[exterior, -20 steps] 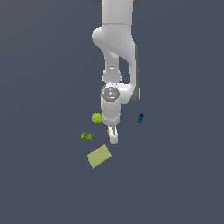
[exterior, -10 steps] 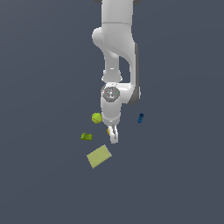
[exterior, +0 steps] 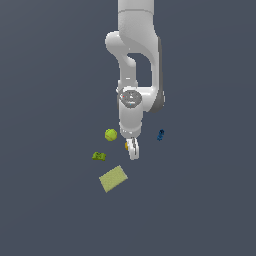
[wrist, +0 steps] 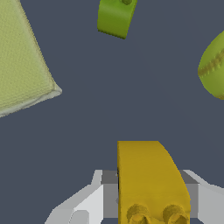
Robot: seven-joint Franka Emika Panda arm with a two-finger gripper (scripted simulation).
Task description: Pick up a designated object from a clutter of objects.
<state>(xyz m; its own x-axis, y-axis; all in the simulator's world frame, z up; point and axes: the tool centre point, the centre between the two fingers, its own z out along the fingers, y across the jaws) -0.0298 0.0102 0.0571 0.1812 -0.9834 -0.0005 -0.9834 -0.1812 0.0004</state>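
Pincer [wrist: 146, 205] grips orange-yellow studded block [wrist: 148, 179], one edge curved.

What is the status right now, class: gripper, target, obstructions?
Gripper just off the floor, astride the orange-yellow studded piece; closure unclear. Lime-green ball, small green lump and flat pale rectangle stand apart.

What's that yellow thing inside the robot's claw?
An orange-yellow lumpy plastic piece with two small studs sits between the fingers of the claw. In the exterior view the claw hides most of it; what lies underneath is covered.
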